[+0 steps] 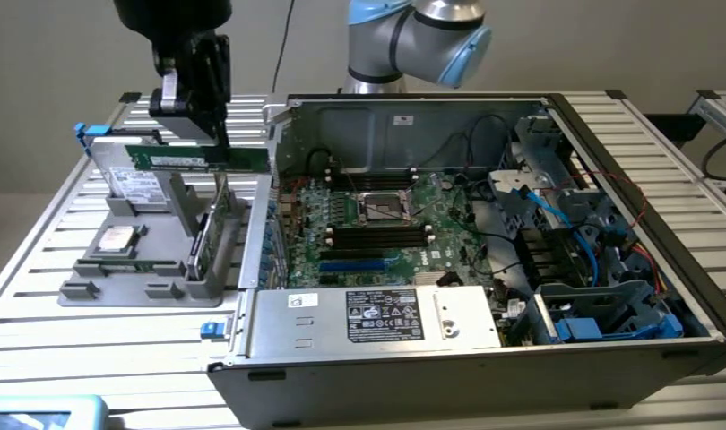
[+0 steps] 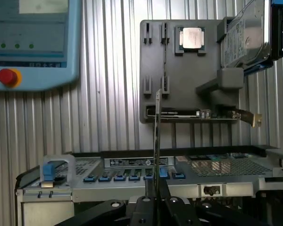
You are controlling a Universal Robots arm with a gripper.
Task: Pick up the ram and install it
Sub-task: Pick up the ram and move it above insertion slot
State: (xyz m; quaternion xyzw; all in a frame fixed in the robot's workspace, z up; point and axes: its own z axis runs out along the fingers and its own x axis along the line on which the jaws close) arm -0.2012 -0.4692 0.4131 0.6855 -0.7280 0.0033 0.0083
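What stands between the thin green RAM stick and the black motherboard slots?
In the exterior view, the open computer case's grey metal side wall separates the stick from the slots.

We see the ram (image 1: 202,160), a long, thin green board with a pale label. It stands level on its long edge, clamped in the end effector (image 1: 199,141), above the worktop (image 1: 34,269) near its edge on the exterior view's left.
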